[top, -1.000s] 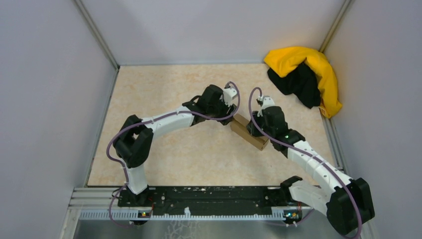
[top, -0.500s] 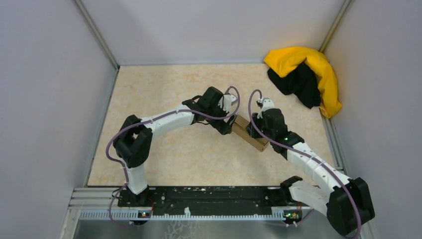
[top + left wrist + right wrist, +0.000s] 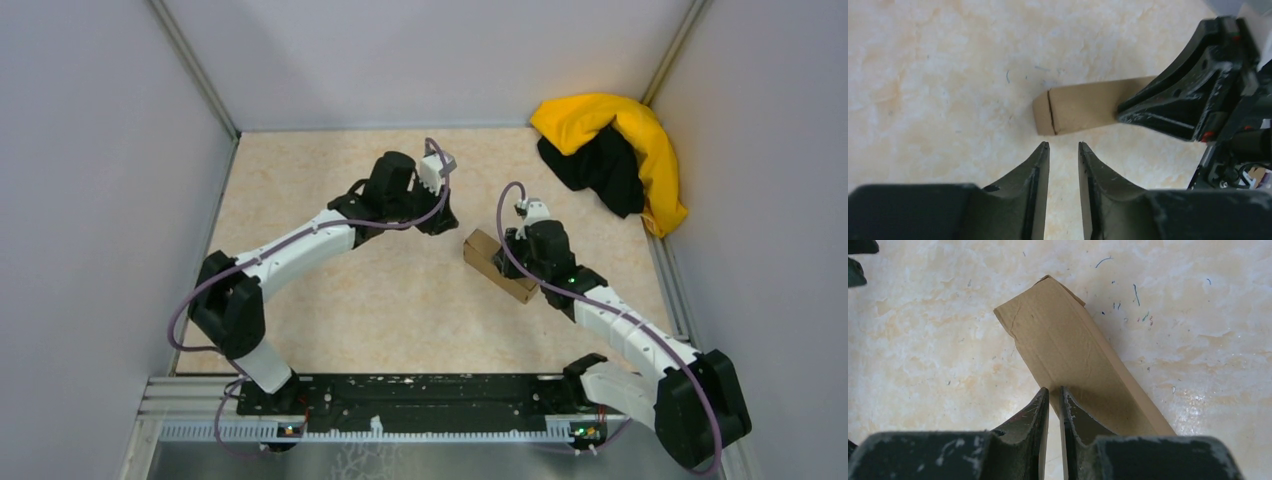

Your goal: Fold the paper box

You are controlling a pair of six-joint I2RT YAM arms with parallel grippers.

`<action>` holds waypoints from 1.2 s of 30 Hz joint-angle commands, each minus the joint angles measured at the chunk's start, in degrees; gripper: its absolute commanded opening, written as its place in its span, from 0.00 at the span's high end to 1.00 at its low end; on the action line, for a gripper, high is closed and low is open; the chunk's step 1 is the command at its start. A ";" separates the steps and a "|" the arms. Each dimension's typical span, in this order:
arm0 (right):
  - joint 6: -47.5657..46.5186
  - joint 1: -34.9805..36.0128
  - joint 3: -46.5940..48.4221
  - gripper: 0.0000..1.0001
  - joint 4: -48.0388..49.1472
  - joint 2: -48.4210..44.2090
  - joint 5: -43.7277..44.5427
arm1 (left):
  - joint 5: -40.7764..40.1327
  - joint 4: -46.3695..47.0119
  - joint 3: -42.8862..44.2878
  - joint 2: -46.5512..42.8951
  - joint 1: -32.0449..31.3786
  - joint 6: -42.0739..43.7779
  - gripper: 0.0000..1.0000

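The paper box (image 3: 484, 253) is a closed, narrow brown cardboard box lying at an angle on the beige table. In the right wrist view it (image 3: 1068, 350) runs from upper left to lower right. My right gripper (image 3: 1053, 389) is nearly closed, its tips pinching the box's near long edge (image 3: 510, 262). My left gripper (image 3: 438, 218) hovers up and to the left of the box, apart from it. In the left wrist view its jaws (image 3: 1064, 144) stand open with only table between them. The box's end (image 3: 1075, 105) lies just beyond them.
A yellow-and-black cloth heap (image 3: 612, 150) lies in the far right corner. Grey walls close in the table on the left, back and right. The right arm's black wrist (image 3: 1198, 95) sits over the box's far part in the left wrist view.
My left gripper has let go of the box's left end and drawn back up and to the left. The box and the right gripper have stayed put.
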 commanded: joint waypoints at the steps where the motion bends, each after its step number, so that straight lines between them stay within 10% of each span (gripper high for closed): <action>1: -0.30 -0.38 -1.14 0.86 -0.10 1.59 -0.70 | 4.51 10.76 2.31 2.53 0.00 -2.22 0.71; 20: -1.20 -0.38 -0.26 0.86 3.08 7.89 -3.61 | 14.65 30.85 -7.77 14.11 6.11 -9.60 0.85; 36: -3.68 -0.47 2.47 0.86 7.47 15.28 -7.56 | 11.80 28.06 -13.10 13.40 6.40 -9.58 0.88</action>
